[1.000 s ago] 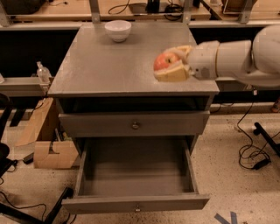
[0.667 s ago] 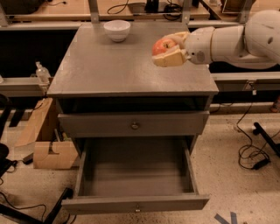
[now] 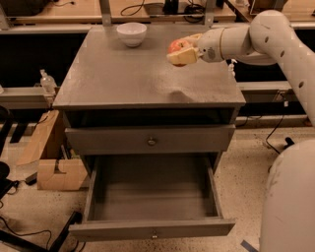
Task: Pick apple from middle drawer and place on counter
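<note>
My gripper (image 3: 181, 50) is shut on the red apple (image 3: 176, 47) and holds it above the right rear part of the grey counter (image 3: 123, 78). The arm (image 3: 256, 37) reaches in from the right. Below, the middle drawer (image 3: 152, 197) is pulled out and its inside shows nothing in it. The drawer front above it, with a knob (image 3: 151, 141), is shut.
A white bowl (image 3: 131, 33) stands at the back of the counter, left of the apple. Wooden tabletops with cables (image 3: 147, 9) lie behind. Cardboard boxes (image 3: 54, 167) and a spray bottle (image 3: 47, 81) are on the left. My base (image 3: 290, 206) is at the lower right.
My gripper has carried the apple back and slightly left over the counter, further from the front edge. The arm has moved with it.
</note>
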### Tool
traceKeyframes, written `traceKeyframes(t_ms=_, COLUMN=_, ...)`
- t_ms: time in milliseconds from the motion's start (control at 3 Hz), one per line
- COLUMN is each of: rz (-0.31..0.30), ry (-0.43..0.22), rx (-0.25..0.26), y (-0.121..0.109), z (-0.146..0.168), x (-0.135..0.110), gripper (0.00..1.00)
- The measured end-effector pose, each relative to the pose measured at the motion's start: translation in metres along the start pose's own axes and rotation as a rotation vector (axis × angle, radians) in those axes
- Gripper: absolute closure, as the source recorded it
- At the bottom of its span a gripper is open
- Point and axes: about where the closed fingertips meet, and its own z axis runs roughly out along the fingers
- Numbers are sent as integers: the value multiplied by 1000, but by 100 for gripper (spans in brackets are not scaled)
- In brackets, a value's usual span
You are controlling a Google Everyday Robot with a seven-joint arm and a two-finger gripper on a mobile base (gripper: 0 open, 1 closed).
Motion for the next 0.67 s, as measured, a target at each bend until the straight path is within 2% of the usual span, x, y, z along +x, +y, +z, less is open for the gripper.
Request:
traceKeyframes(t_ms=333, rz=71, ry=66, rx=18, y=-15, z=16, x=37, gripper=100)
traceKeyframes(t_ms=667, rz=128, ry=175, rx=27, y=-16, z=33, x=81, gripper=100)
